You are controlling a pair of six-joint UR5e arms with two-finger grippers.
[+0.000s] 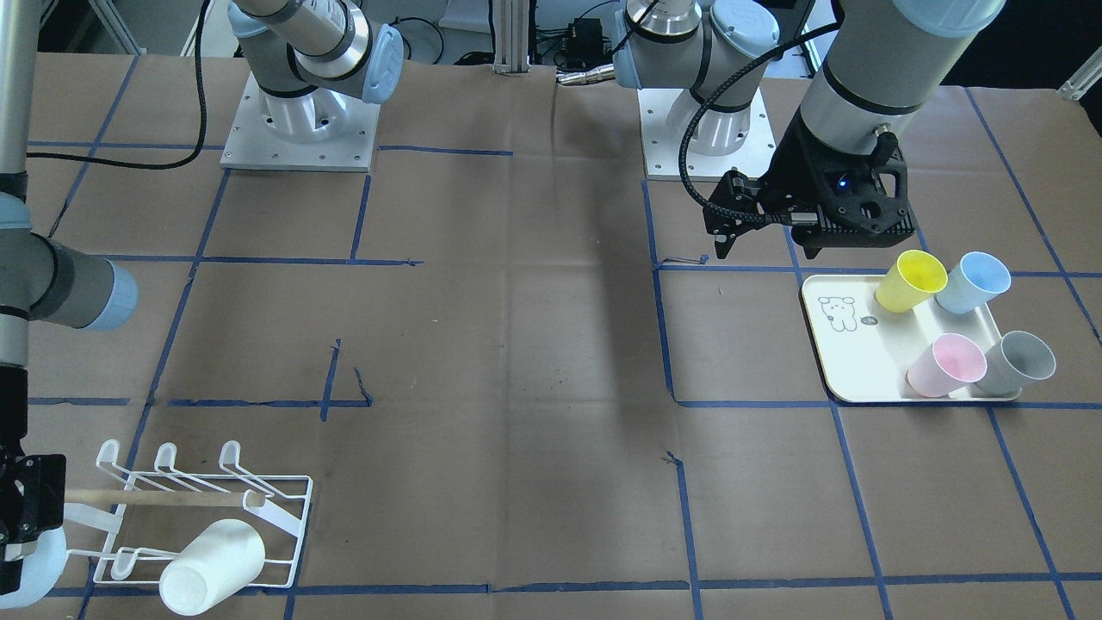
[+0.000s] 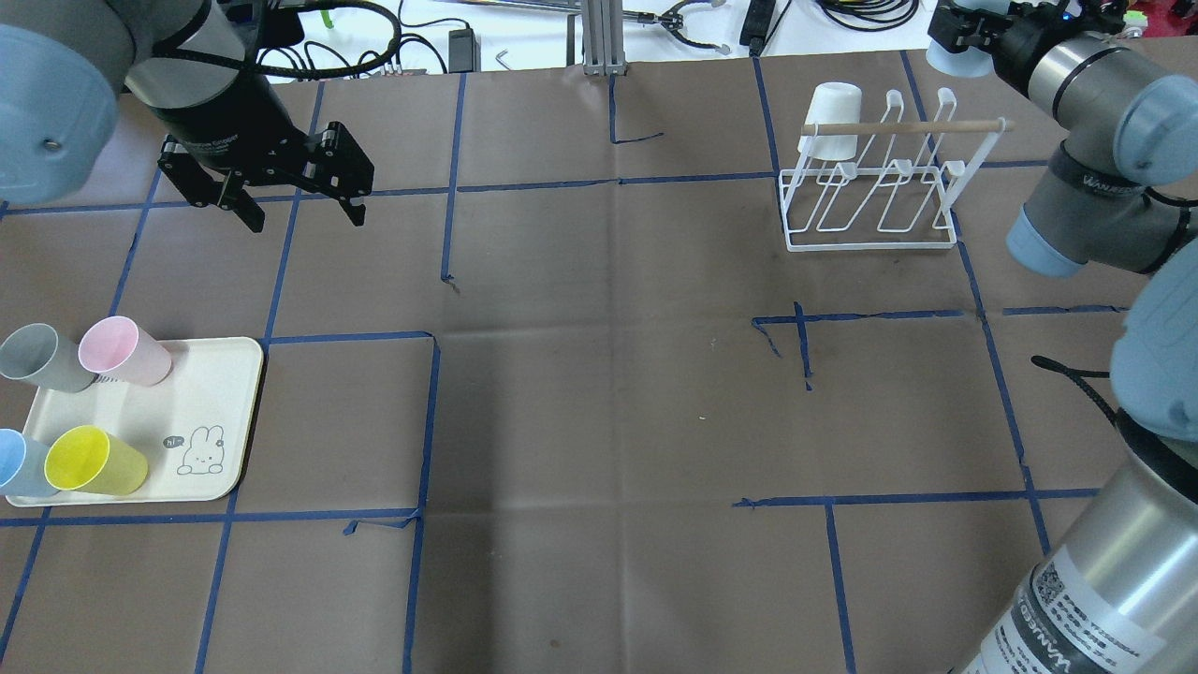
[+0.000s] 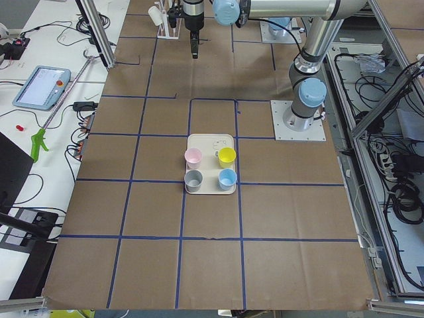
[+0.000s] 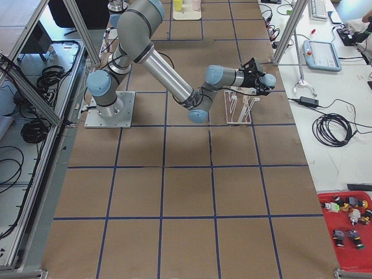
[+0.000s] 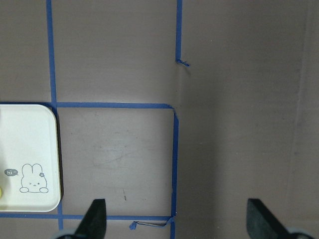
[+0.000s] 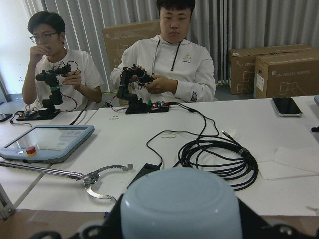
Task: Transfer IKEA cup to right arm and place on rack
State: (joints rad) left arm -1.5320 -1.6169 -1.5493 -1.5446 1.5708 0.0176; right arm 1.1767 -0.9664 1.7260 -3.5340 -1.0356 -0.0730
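Right pincer point(image 2: 958, 45) clasps cup point(image 2: 949, 62) — table point(image 2: 693, 75) edge, beyond rack point(image 2: 898, 126).

A table point(image 2: 599, 421) covered in brown paper and marked into squares with blue tape carries a cream tray point(image 2: 220, 379) with a rabbit drawing on the robot's left side, a white wire rack point(image 2: 870, 246) far off on its right, and 2 bolted metal plates point(image 1: 344, 146).

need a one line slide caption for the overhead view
Right gripper holds a pale blue cup beside the rack, which bears one white cup; left gripper hangs open near the tray.
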